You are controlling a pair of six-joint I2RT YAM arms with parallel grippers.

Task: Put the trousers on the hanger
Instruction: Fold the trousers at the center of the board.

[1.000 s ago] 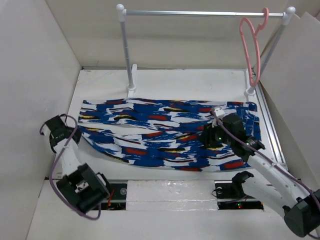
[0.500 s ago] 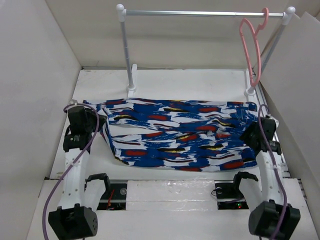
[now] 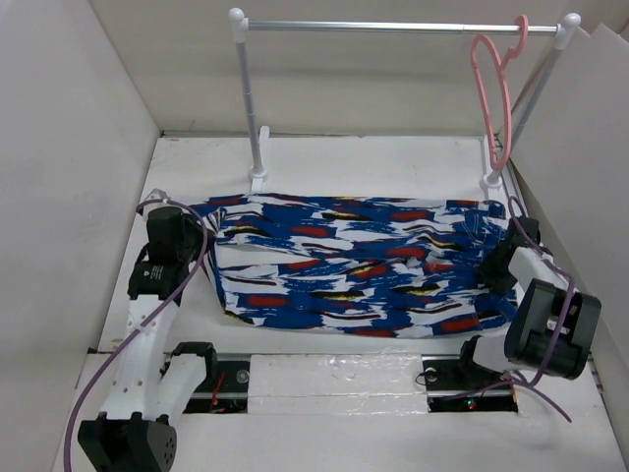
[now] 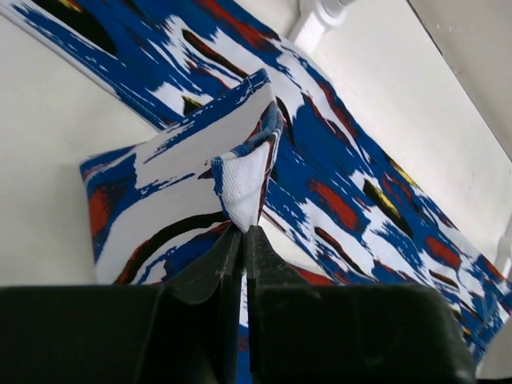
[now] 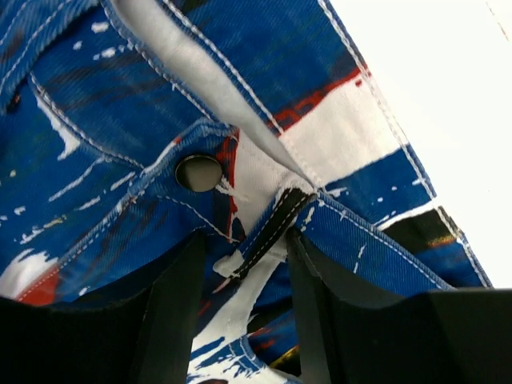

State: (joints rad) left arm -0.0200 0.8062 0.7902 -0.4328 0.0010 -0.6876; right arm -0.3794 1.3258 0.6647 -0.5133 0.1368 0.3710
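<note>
The trousers [image 3: 364, 265] lie flat across the table, waist to the right. One leg's end is held up off the table. My left gripper [image 3: 197, 232] is at that end. In the left wrist view it [image 4: 244, 230] is shut on a white-backed hem of the trousers [image 4: 344, 200], lifted off the table. My right gripper [image 3: 494, 264] is at the waist end. In the right wrist view it [image 5: 246, 240] stands part open, astride the waistband [image 5: 120, 120] by a black belt loop and a metal snap [image 5: 198, 172]. The pink hanger [image 3: 491, 98] hangs from the rail at the far right.
A silver rail [image 3: 393, 27] on two white posts [image 3: 251, 108] stands at the back of the table. White walls close in on the left and right. The base of the left post shows in the left wrist view [image 4: 320, 12].
My left gripper has lifted one leg's end and moved it back and to the right. My right gripper went from the trousers' middle to the waist end, and its arm has drawn back.
</note>
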